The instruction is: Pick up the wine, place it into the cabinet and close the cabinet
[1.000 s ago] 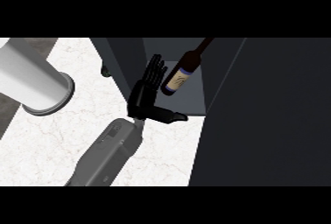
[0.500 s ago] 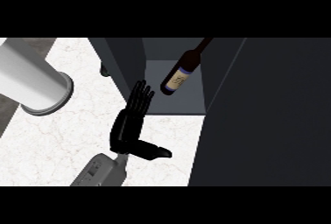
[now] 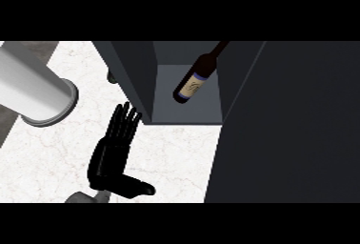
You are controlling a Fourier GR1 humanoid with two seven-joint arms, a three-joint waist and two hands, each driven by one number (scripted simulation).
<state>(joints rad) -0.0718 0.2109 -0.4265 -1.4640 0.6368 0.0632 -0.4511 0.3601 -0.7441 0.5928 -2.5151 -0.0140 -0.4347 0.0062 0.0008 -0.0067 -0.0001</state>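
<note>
The wine bottle (image 3: pixel 192 85), dark with a cream label and a blue band, leans inside the open cabinet (image 3: pixel 167 108), its neck pointing up and to the right. My left hand (image 3: pixel 111 153) is open on the counter below and left of the cabinet. Its straight fingers point toward the cabinet's left wall and its thumb sticks out to the right. It holds nothing and is well apart from the bottle. Only a stub of its grey forearm (image 3: pixel 84 197) shows at the lower edge. My right hand does not show.
The cabinet's dark door (image 3: pixel 295 124) stands open and fills the right side of the view. A large grey cylinder (image 3: pixel 35 90) slants in from the upper left over the white marble counter (image 3: pixel 42 157). A small dark object (image 3: pixel 110 76) peeks out behind the cabinet's left wall.
My left hand has let go of the bottle and drawn back down and to the left, out of the cabinet. The bottle stays leaning inside.
</note>
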